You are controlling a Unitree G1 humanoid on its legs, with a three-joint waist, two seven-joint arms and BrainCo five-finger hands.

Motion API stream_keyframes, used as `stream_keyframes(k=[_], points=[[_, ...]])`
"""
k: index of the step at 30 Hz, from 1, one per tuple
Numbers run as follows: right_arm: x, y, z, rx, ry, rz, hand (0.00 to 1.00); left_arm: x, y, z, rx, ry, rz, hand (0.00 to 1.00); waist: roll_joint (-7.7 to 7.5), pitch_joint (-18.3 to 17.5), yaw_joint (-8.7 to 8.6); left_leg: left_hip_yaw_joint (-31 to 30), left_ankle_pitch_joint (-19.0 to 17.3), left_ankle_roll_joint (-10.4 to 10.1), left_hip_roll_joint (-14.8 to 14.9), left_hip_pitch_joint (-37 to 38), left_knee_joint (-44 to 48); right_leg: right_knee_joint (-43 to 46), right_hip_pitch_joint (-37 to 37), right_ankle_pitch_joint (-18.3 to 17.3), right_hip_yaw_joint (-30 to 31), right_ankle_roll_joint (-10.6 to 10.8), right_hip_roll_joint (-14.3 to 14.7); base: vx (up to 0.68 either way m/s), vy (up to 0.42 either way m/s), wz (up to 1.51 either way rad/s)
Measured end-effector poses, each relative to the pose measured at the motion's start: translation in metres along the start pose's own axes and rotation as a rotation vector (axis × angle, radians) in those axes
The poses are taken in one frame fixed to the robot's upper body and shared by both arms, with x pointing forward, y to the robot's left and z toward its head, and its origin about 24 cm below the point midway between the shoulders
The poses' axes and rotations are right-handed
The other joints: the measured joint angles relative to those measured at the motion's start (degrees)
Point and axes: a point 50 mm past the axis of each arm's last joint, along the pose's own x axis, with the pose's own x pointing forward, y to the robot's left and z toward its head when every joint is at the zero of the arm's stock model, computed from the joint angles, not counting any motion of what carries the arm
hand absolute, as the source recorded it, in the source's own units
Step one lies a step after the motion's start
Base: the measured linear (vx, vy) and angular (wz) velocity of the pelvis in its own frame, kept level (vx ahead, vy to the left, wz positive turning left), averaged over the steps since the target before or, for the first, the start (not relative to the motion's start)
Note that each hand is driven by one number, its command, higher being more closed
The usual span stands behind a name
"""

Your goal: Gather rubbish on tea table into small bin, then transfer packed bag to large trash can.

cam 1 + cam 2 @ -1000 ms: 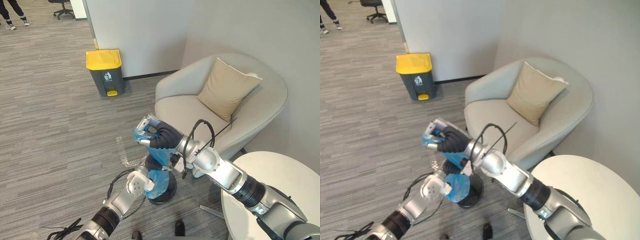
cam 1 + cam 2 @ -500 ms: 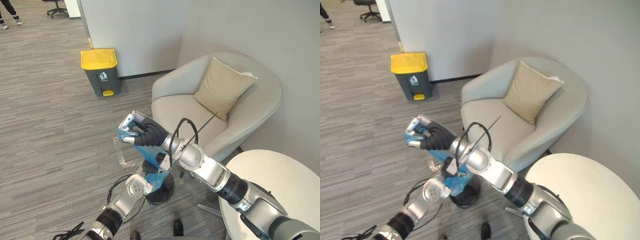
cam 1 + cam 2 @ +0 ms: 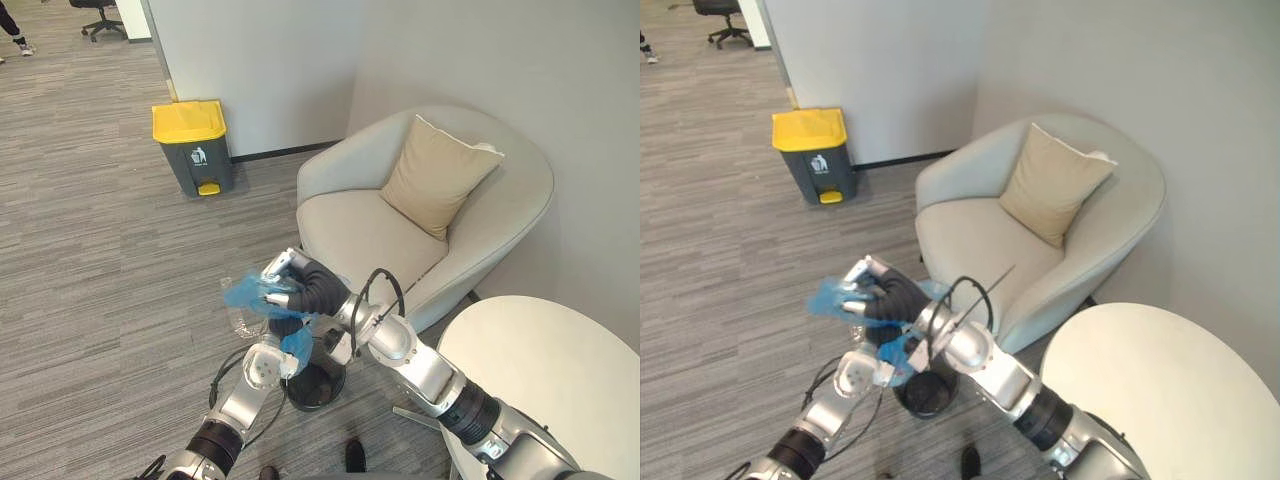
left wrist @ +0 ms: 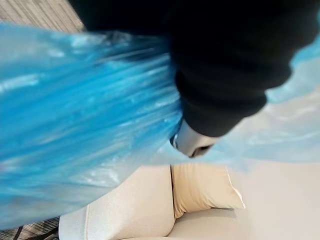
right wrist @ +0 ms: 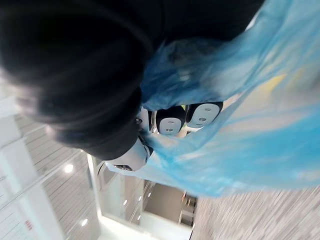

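The right hand [image 3: 297, 289] clenches the gathered neck of the thin blue plastic bag [image 3: 245, 295] above the small black round bin [image 3: 325, 398], judged the soundest hold on light, limp, slippery film; the grip of the left hand [image 3: 265, 368] cannot be told.

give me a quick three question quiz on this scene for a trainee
1. True or false: the bag already lies in the yellow-lidded can.
2. Where does the bin stand? A on the table; B on the floor, under the bag; C beside the can.
3. Which hand is curled round the bag's top?
Key: 1 false; 2 B; 3 the right hand.
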Motion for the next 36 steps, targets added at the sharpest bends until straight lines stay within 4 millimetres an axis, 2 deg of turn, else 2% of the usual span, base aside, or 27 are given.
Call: stream_keyframes(k=[3, 4, 7, 13, 18, 22, 26, 30, 32, 34, 36], points=[[-0.007, -0.001, -0.006, -0.031, 0.032, -0.014, 1.0, -0.003, 0.002, 0.001, -0.037, -0.003, 0.019, 1.0, 0.0, 0.0, -0.04, -0.1, 0.01, -0.02, -0.08, 0.26, -0.51, 0.06, 0.01, -0.04, 0.01, 0.06, -0.01, 0.0, 0.0, 0.0], [-0.009, -0.001, -0.009, -0.034, 0.046, -0.017, 0.0, -0.003, 0.003, 0.002, -0.049, -0.003, 0.027, 1.0, 0.0, 0.0, -0.04, -0.13, 0.02, -0.02, -0.11, 0.28, -0.6, 0.06, 0.01, -0.05, 0.0, 0.08, -0.02, 0.0, 0.0, 0.0], [-0.017, -0.002, -0.02, -0.065, 0.104, -0.022, 0.0, -0.004, 0.007, 0.002, -0.062, -0.002, 0.043, 1.0, 0.0, 0.0, -0.05, -0.18, 0.3, 0.06, -0.18, 0.56, -1.06, 0.06, 0.08, -0.11, -0.01, 0.16, -0.03, 0.0, 0.0, 0.0], [-0.026, -0.012, -0.023, -0.147, 0.134, -0.075, 0.0, -0.008, 0.008, 0.001, -0.092, -0.001, 0.052, 1.0, 0.0, 0.0, -0.04, -0.42, 0.5, 0.2, -0.31, 0.7, -1.34, 0.06, 0.2, -0.21, -0.18, 0.3, -0.13, 0.01, -0.003, 0.02], [-0.037, -0.033, -0.02, -0.341, 0.159, -0.126, 0.0, -0.013, 0.019, -0.002, -0.128, 0.008, 0.104, 1.0, 0.0, 0.0, -0.05, -0.73, 0.49, 0.23, -0.33, 0.72, -1.34, 0.07, 0.36, -0.22, -0.28, 0.31, -0.2, 0.0, -0.007, 0.02], [-0.062, -0.063, -0.006, -0.582, 0.178, -0.263, 0.0, -0.021, 0.027, -0.005, -0.161, 0.013, 0.143, 1.0, 0.04, 0.01, 0.15, -1.57, 0.35, 0.06, -0.65, 0.87, -1.39, 0.13, 0.91, -0.84, -0.82, 0.96, -0.31, 0.0, -0.01, 0.11], [-0.081, -0.076, 0.003, -0.674, 0.181, -0.407, 0.0, -0.028, 0.034, -0.006, -0.186, 0.011, 0.179, 1.0, 0.2, 0.07, 0.18, -1.59, 0.43, 0.29, -0.81, 0.93, -1.39, 0.25, 0.9, -1.02, -0.84, 1.07, -0.41, 0.0, -0.002, 0.01], [-0.111, -0.073, -0.011, -0.563, 0.277, -0.617, 0.0, -0.036, 0.039, -0.012, -0.236, 0.036, 0.229, 1.0, 0.6, -0.02, 0.14, -1.56, 0.35, 0.42, -1.17, 0.94, -1.38, 0.23, 0.88, -1.19, -0.86, 1.01, -0.72, 0.0, 0.0, 0.0], [-0.124, -0.069, -0.03, -0.477, 0.367, -0.691, 0.0, -0.041, 0.041, -0.018, -0.253, 0.063, 0.253, 1.0, 0.64, -0.04, 0.06, -1.61, 0.33, 0.44, -1.14, 0.94, -1.34, 0.19, 0.91, -1.2, -0.86, 1.0, -0.87, 0.0, 0.0, 0.0], [-0.146, -0.06, -0.058, -0.318, 0.505, -0.763, 0.0, -0.049, 0.04, -0.027, -0.259, 0.1, 0.26, 1.0, 0.68, -0.01, 0.06, -1.74, 0.31, 0.47, -1.14, 0.89, -1.25, 0.12, 0.98, -1.21, -0.97, 0.98, -1.0, 0.0, -0.007, 0.02], [-0.163, -0.053, -0.077, -0.187, 0.598, -0.812, 0.0, -0.053, 0.042, -0.037, -0.278, 0.144, 0.271, 1.0, 0.84, 0.08, 0.11, -2.0, 0.27, 0.48, -1.26, 0.75, -0.87, 0.08, 1.17, -1.23, -1.53, 0.95, -1.09, -0.01, -0.018, 0.06]])
